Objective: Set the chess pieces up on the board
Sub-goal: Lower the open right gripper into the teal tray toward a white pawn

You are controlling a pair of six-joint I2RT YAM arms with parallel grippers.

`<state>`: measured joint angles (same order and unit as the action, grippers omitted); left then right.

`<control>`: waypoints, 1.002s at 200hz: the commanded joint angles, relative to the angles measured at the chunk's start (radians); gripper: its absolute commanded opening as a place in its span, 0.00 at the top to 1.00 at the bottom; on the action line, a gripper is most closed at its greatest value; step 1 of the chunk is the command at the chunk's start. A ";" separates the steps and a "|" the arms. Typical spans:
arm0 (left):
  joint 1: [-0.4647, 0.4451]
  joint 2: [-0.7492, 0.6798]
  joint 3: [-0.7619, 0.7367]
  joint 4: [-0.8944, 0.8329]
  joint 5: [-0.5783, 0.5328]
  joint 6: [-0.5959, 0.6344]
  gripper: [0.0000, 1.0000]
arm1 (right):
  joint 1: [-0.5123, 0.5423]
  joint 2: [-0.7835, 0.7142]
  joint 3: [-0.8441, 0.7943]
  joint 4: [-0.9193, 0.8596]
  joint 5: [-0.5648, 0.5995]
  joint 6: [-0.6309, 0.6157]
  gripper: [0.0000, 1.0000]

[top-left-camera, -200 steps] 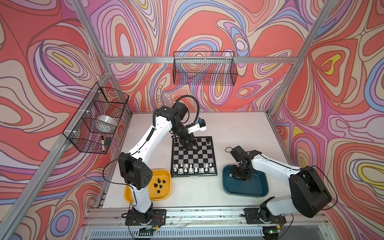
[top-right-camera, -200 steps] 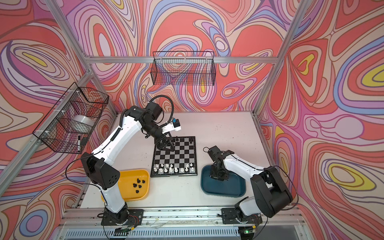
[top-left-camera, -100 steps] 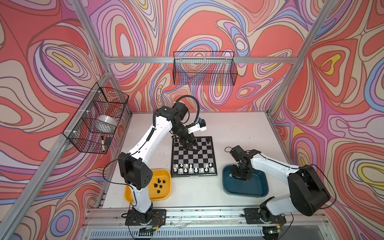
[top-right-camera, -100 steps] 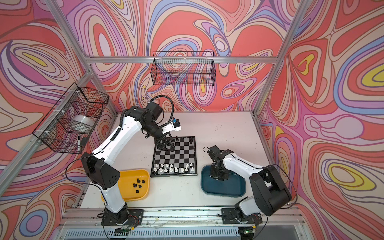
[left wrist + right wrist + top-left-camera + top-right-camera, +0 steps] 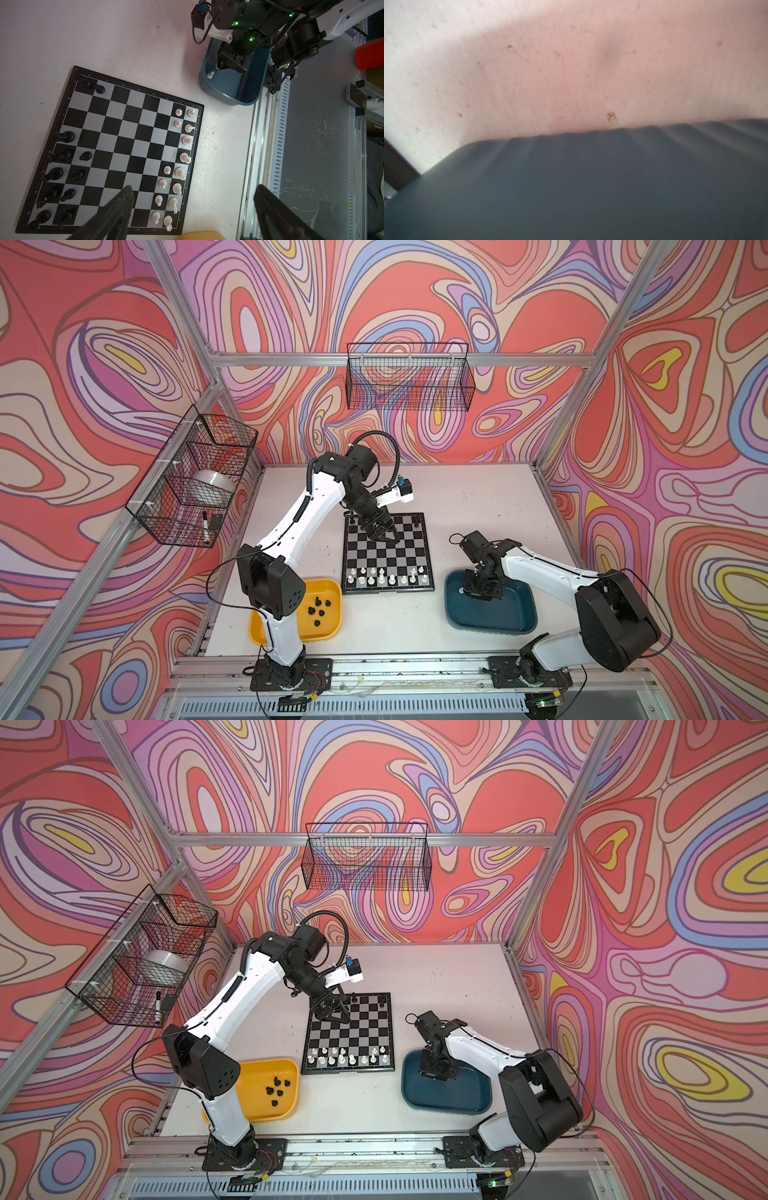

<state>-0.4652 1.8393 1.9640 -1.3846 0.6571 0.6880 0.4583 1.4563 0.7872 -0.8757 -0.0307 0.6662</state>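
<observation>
Across the pale surface, the board lies mid-frame, with a yellow tray lower left and a teal tray lower right, likely each arm's stock. The left end effector hangs wide open and empty over the board's upper rows. The right end effector, closed, dips into the teal tray. White chess pieces line the board's lower rows. Both arms look unmoved since earlier.
</observation>
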 commanded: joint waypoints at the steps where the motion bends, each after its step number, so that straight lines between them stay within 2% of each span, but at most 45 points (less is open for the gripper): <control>1: -0.006 0.015 0.023 -0.032 0.005 0.018 0.09 | -0.006 0.006 0.023 -0.005 0.012 -0.008 0.90; 90: -0.006 0.012 0.012 -0.028 -0.011 0.018 0.08 | -0.006 -0.006 0.042 -0.041 0.009 -0.016 0.91; 126: -0.006 0.012 0.024 -0.024 -0.075 0.030 0.08 | -0.004 -0.011 0.053 -0.059 0.014 -0.019 0.91; 200: -0.006 0.010 0.004 -0.028 -0.049 0.033 0.08 | -0.004 -0.022 0.079 -0.081 0.010 -0.023 0.91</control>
<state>-0.4652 1.8420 1.9640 -1.3838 0.5976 0.6964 0.4583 1.4548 0.8330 -0.9401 -0.0303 0.6479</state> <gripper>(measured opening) 0.915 0.094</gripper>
